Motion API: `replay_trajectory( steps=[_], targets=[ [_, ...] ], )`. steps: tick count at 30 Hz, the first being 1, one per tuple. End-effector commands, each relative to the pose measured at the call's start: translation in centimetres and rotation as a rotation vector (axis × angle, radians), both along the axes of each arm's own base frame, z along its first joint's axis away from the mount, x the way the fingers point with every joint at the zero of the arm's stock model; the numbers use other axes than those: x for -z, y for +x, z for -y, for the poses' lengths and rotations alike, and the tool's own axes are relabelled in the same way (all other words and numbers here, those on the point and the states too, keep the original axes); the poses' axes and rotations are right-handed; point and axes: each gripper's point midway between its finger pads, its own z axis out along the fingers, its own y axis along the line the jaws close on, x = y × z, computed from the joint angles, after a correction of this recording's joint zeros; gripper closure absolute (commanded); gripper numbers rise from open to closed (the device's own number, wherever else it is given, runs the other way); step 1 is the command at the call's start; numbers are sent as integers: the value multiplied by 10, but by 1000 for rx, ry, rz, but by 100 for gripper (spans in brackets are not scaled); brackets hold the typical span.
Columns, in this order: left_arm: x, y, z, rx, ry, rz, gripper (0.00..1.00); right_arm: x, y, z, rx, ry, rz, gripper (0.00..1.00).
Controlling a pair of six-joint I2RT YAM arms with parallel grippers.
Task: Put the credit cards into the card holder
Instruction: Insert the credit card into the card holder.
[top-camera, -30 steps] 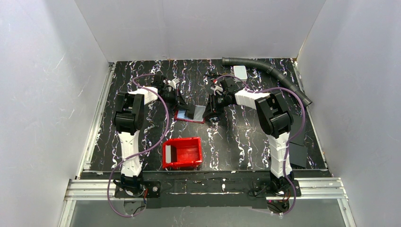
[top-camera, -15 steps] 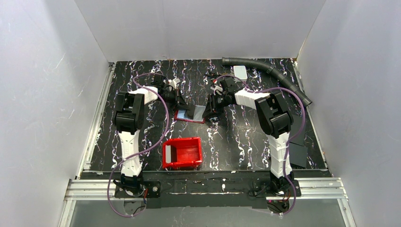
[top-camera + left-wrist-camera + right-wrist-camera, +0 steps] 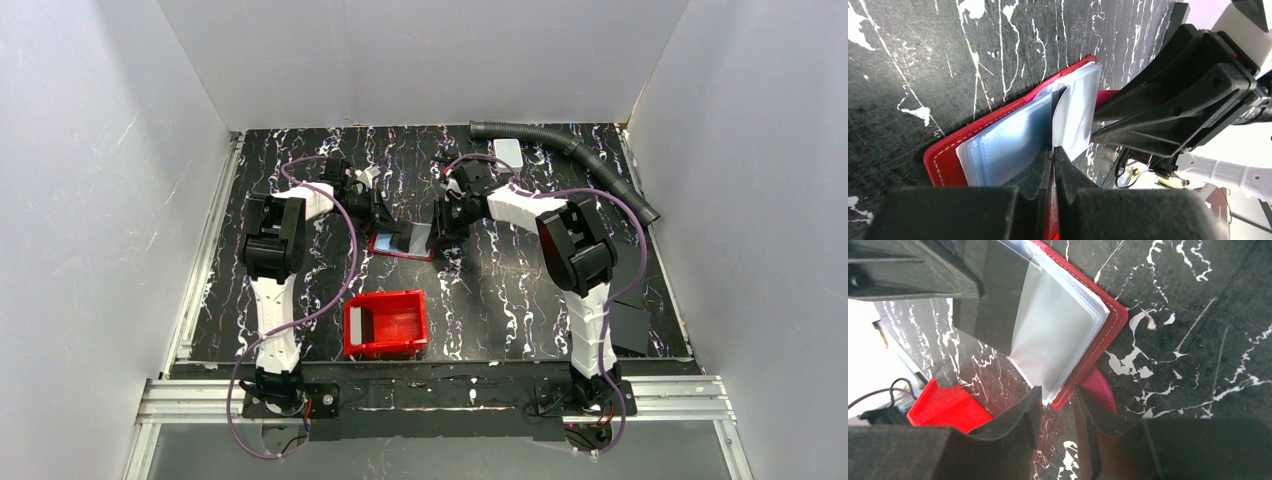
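The card holder [image 3: 402, 244] lies open on the table's middle, red cover down, pale plastic sleeves [image 3: 1013, 145] fanned upward. My left gripper [image 3: 1053, 150] is shut on one thin sleeve leaf, holding it upright above the stack. My right gripper [image 3: 1058, 402] is open, with the holder's near corner [image 3: 1068, 395] just between its fingertips and the dark red snap tab [image 3: 1098, 387] beside one finger. In the top view the left gripper [image 3: 388, 226] and the right gripper [image 3: 443, 230] flank the holder. I cannot tell whether the pale sleeves hold credit cards; no loose card shows.
A bright red bin [image 3: 386, 323] stands near the front centre. A grey ribbed hose [image 3: 570, 150] curves along the back right, with a small white block [image 3: 508, 152] next to it. Black flat sheets [image 3: 630, 325] lie at the right edge. White walls close in three sides.
The right wrist has shifted slightly left and toward the back, and its jaws stand a touch wider. The left gripper and the card holder have not moved.
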Motion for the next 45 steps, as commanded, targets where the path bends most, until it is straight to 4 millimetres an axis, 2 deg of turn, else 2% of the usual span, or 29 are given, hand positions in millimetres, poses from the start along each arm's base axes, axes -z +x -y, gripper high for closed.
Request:
replay_trajectory(
  steps=[1, 5, 13, 19, 28, 38, 45],
  targets=[
    [7, -6, -1, -11, 33, -34, 100, 26, 14, 13, 78, -225, 113, 62],
    [7, -7, -1, -6, 34, -35, 100, 34, 16, 29, 119, -327, 162, 73],
    [1, -1, -6, 13, 32, -22, 100, 55, 10, 32, 89, -352, 130, 75],
    [1, -3, -8, 36, 44, -22, 100, 66, 4, 33, 74, -352, 111, 76],
    [14, -2, -11, 63, 72, -10, 100, 64, 2, 25, 47, -309, 107, 76],
    [12, 15, -8, 49, 65, 21, 100, 62, 1, 20, 24, -280, 105, 76],
    [12, 20, -4, 32, 46, 50, 100, 63, 0, 19, 20, -273, 98, 76]
  ],
)
